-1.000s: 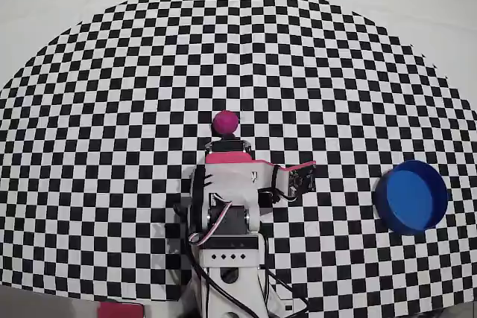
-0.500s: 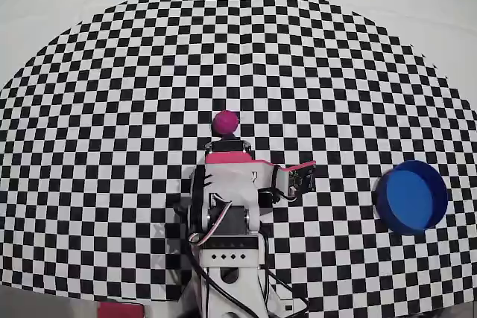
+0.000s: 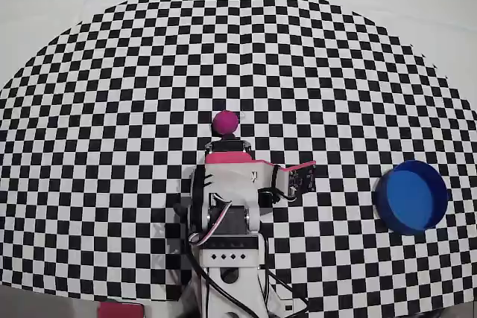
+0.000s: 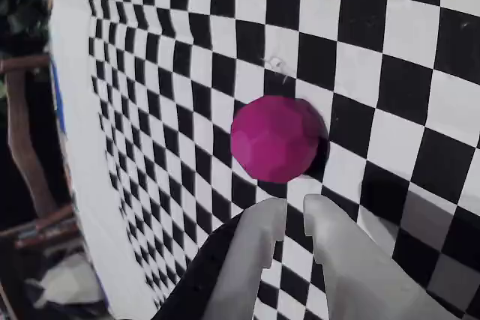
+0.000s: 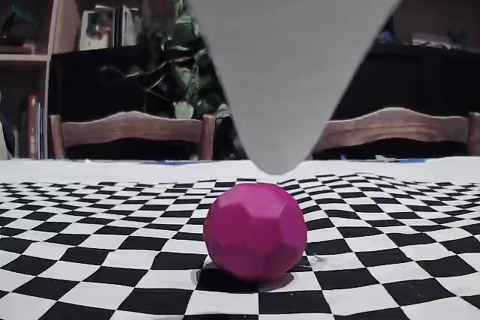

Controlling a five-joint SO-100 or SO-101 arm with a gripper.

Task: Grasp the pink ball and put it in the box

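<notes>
Across the last second nothing has changed in the overhead view: the arm, the pink ball [image 3: 225, 121] and the box [image 3: 411, 196] hold the same positions in all three pictures. The ball rests on the checkered cloth [image 3: 112, 109], just ahead of the arm's front end, untouched. The box stands well apart, toward the right edge of the overhead view, empty as far as can be seen. In the wrist view the gripper [image 4: 294, 215] sits just short of the ball [image 4: 277, 138], its fingertips nearly pressed together with only a narrow slit between them, holding nothing. Judgement: the grasp has not begun; the arm is idle or pausing, and the jaws would need to spread before closing on the ball
</notes>
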